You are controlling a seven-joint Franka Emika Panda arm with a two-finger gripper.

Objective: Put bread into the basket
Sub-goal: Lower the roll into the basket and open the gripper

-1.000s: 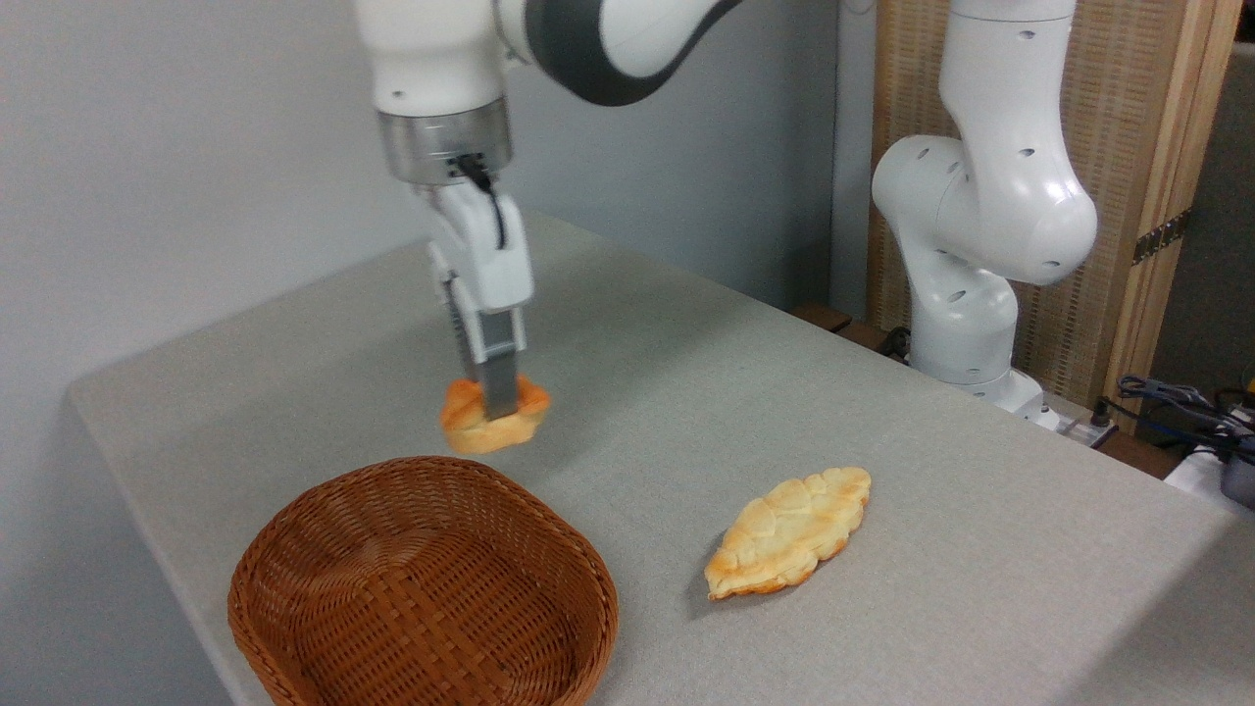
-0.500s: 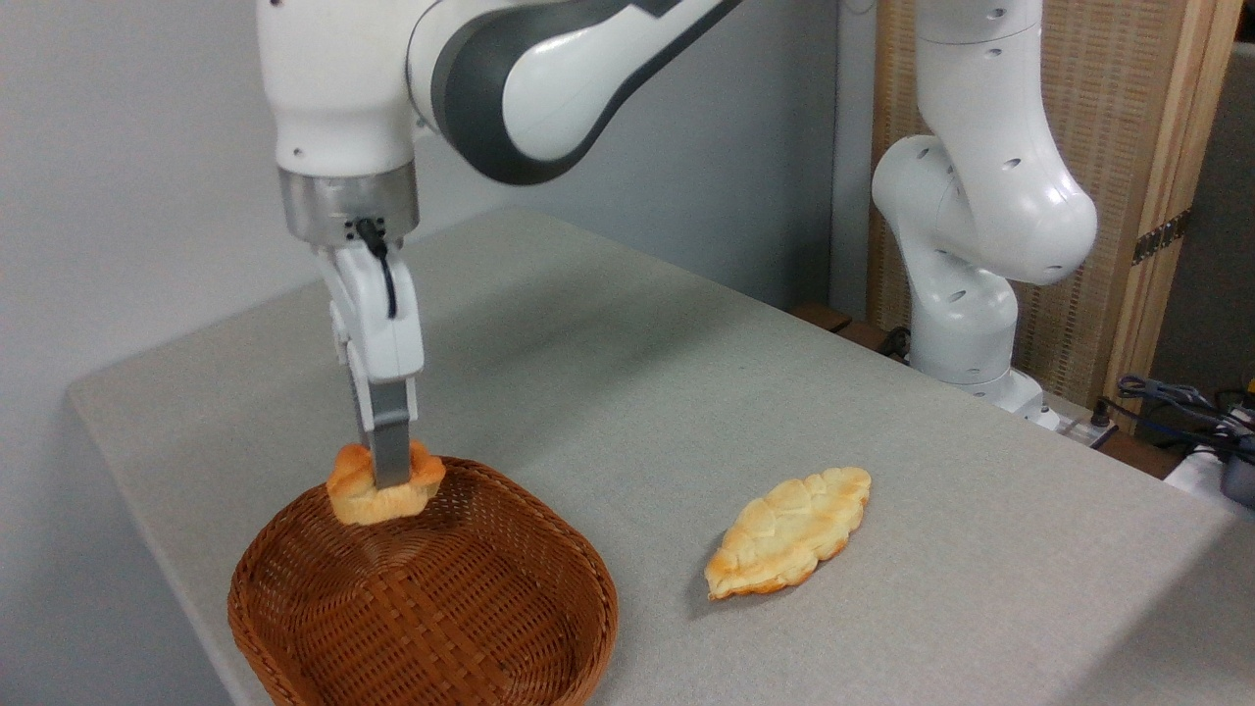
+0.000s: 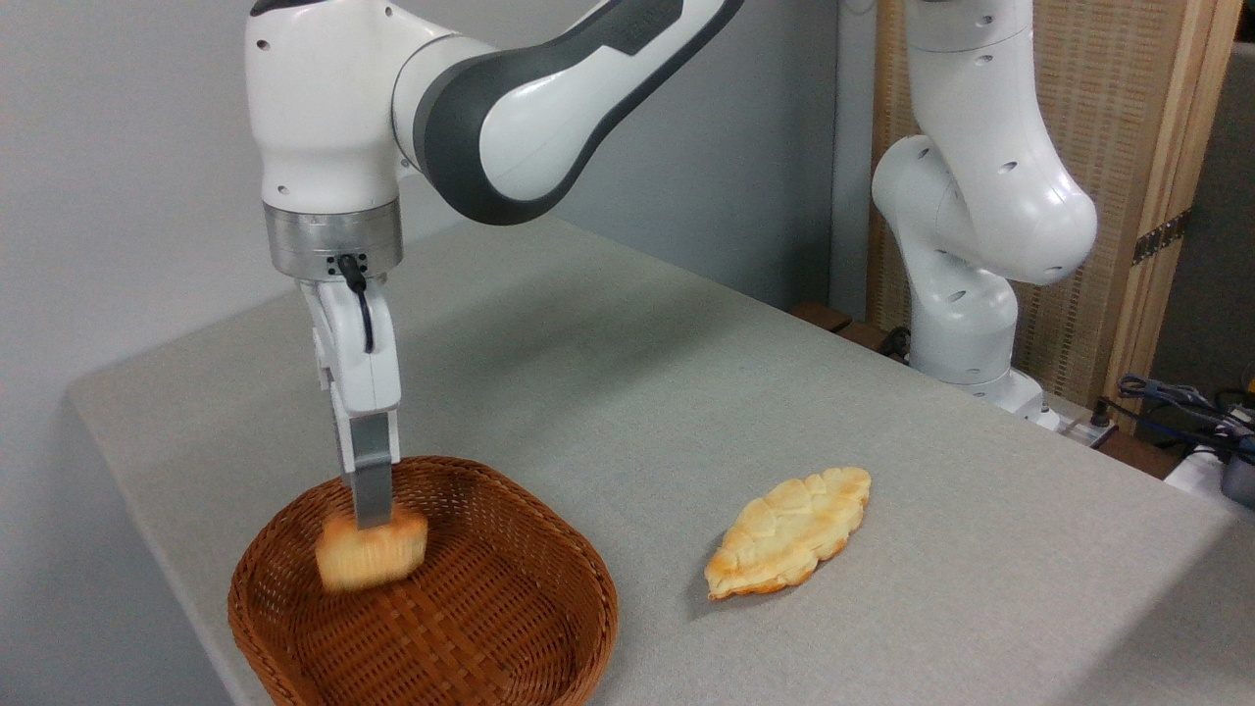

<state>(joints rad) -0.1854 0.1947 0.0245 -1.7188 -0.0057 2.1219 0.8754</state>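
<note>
Your gripper point(image 3: 372, 525) has opened its jaws and released the bread point(image 3: 370, 555), a blurred golden bun dropping inside the brown woven wicker basket point(image 3: 529, 608), above its floor. A flat, leaf-shaped pale pastry point(image 3: 787, 531) lies on the grey cloth-textured desk point(image 3: 686, 392).

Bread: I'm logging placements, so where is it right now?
The bread is at the lower left of the camera view, inside the basket's rim, just below the claw, well left of the leaf-shaped pastry.
</note>
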